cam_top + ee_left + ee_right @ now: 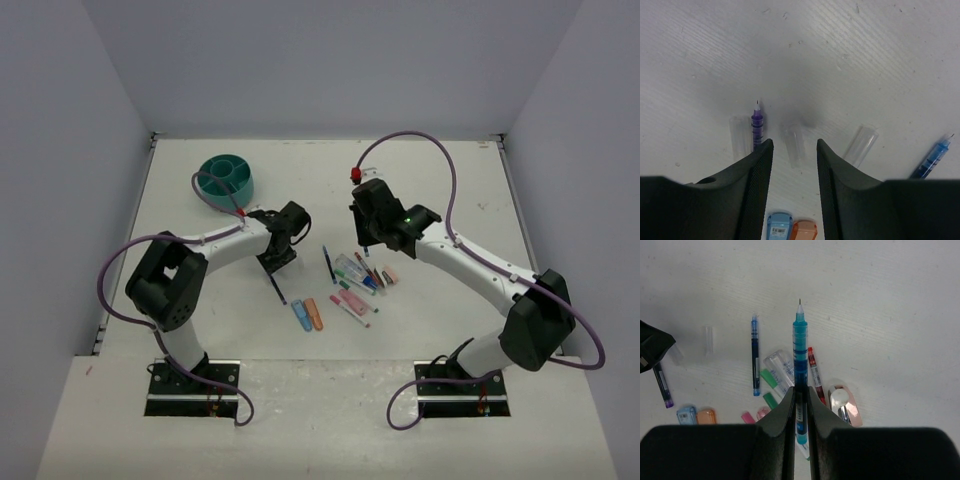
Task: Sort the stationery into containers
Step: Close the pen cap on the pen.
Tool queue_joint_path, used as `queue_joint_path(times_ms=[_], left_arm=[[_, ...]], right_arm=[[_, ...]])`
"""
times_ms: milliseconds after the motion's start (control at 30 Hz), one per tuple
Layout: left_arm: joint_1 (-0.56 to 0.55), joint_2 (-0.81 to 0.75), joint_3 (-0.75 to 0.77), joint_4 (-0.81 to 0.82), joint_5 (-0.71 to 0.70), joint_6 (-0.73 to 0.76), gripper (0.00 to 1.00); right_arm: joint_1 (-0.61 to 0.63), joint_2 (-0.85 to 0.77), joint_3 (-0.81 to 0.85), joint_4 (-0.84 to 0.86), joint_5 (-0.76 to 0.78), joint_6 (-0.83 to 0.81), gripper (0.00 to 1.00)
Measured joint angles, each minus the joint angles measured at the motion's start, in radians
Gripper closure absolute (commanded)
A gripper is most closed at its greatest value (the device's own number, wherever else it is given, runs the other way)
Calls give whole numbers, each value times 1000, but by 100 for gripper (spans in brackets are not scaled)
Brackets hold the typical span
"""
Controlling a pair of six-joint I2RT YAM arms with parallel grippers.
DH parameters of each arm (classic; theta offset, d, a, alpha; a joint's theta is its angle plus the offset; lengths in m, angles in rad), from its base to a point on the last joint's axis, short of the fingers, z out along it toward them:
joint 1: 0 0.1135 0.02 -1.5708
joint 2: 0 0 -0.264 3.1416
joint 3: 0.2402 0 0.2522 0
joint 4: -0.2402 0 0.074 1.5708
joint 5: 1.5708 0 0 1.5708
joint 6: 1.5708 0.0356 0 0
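– Right tool (800, 392)?
– Clamped on a teal pen (799, 345), tip jutting ahead; arm stretched inward, wrist tipped down.
– Left tool (795, 147)?
– Elbow folded, jaws partly apart, holding nothing above the desk (865, 60); purple pen (756, 125) beside its left finger, teal tub (226, 178) well away

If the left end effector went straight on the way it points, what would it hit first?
Likely the clear cap on the table just ahead of its open jaws, though depth is unclear.

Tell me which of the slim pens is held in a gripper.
The translucent teal pen, clamped in the right gripper; the dark-blue pen, red pen and purple pen lie loose on the table.
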Motion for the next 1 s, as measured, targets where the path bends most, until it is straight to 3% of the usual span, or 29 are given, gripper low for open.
queue_joint_path(times_ms=[267,567,667,1000], left_arm=[[-1,29,-23,30,15,0,58],[-9,40,-23,53,21,2,76],[-10,40,-23,59,23,3,92],[-11,12,-37,90,19,60,100]], right_arm=[[0,15,0,-3,-11,0,100],[0,15,0,0,-37,-2,100],[0,15,0,3,-47,-5,100],[0,-51,-88,82,-200,-15,100]])
